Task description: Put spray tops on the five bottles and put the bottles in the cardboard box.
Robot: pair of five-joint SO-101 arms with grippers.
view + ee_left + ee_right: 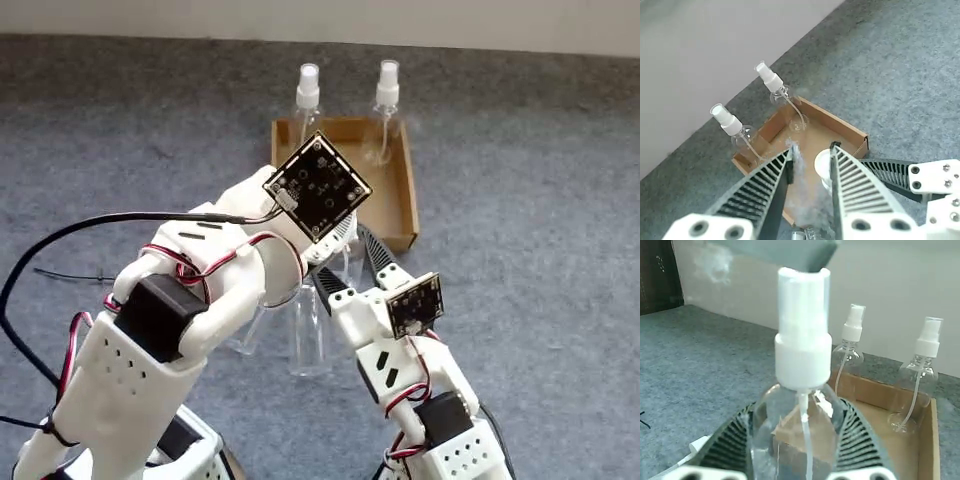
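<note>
Right hand [799,412] clamped a bottle [790,430] just short of the box [408,200]; left hand [812,149] hung apart over its spray top [803,340], blocking it from above. Two capped bottles [307,100] stood inside.

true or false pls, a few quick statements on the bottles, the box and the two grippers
1. Two bottles with spray tops stand in the cardboard box. True.
2. The right gripper holds its bottle lying flat. False: the bottle is upright.
3. The held bottle lacks a top. False: a white spray top sits on it.
4. The left gripper is above that spray top. True.
</note>
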